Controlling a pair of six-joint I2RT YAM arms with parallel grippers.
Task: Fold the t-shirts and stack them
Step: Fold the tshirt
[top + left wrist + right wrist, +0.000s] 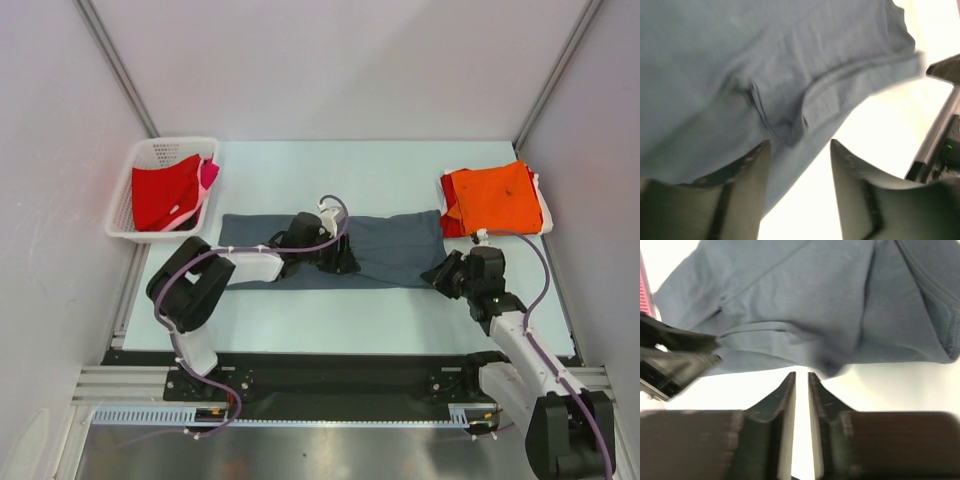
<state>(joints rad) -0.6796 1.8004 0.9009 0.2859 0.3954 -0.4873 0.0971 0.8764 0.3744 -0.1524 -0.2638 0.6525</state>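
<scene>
A dark slate-grey t-shirt (395,250) lies stretched out as a long band across the middle of the pale table (300,315), running left to right. The left gripper (800,142) sits low over the near edge of this shirt, about halfway along it. Its fingers are spread well apart, and the hem and a folded seam of the grey cloth lie just beyond their tips. Nothing is pinched between them.

The right gripper (801,375) is down at the near right corner of the same shirt. Its fingers are parted by only a narrow slit, and bare table shows through the gap. The edge of the cloth lies just beyond the tips and is not caught.

At the far right of the table, a bright orange t-shirt (497,197) lies folded on top of a small pile, and a strip of red cloth (447,218) peeks out beneath its left side. At the far left stands a white lattice basket (122,228). It holds a crumpled red t-shirt (160,195) with a pink one (209,175) tucked against its right side.
</scene>
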